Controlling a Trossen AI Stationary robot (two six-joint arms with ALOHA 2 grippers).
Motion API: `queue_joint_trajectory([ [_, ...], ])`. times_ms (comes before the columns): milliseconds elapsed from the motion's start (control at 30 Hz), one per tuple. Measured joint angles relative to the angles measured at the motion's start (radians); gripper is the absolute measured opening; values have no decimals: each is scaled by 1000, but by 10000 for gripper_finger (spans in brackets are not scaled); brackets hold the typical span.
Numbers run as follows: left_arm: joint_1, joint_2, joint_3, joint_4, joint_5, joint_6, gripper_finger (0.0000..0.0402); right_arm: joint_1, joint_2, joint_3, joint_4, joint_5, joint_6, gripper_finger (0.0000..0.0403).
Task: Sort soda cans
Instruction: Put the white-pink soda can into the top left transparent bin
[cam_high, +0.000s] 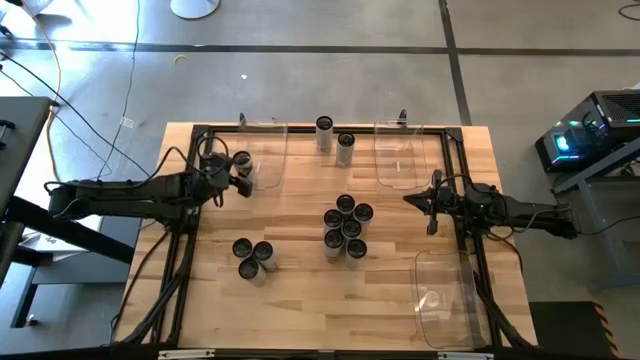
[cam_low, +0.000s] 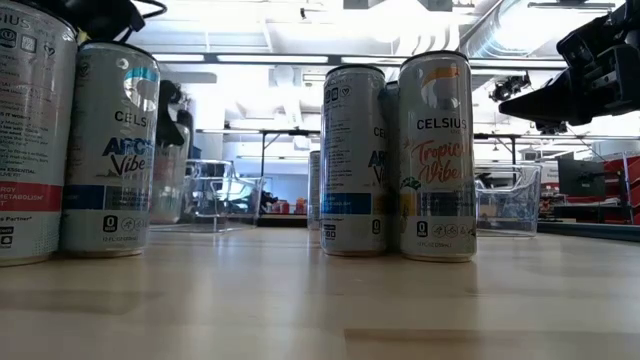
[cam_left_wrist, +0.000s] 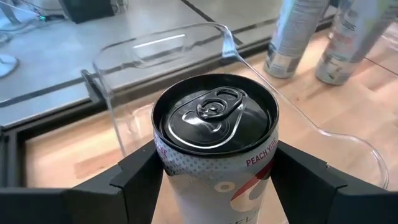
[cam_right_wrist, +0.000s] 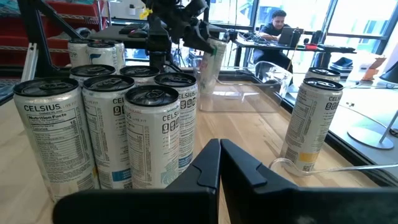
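Toward ten o'clock on the desk (cam_high: 300, 300), the left end effector (cam_left_wrist: 214, 168) pinched a peach soda can (cam_left_wrist: 214, 134) beside a clear bin (cam_high: 265, 160). At three o'clock the right end effector (cam_right_wrist: 219, 163) hung with fingers pressed together, holding nothing. Six cans (cam_high: 346, 228) clustered just right of center, three (cam_high: 253, 254) stood at seven o'clock, and two (cam_high: 334, 138) at twelve.

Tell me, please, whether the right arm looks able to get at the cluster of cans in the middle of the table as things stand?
Probably yes. The right gripper, shut and empty, points at the middle cluster of cans, and only bare table lies between them. It would have to open first, and the cans stand packed together.
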Motion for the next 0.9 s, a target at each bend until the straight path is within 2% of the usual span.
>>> queue_joint_trajectory([
  [367,-1,49,1,7,6,-18,259,0,0,0,0,0,0,5],
  [633,-1,51,1,8,63,-14,296,0,0,0,0,0,0,5],
  [900,-2,50,1,7,108,2,299,0,0,0,0,0,0,5],
])
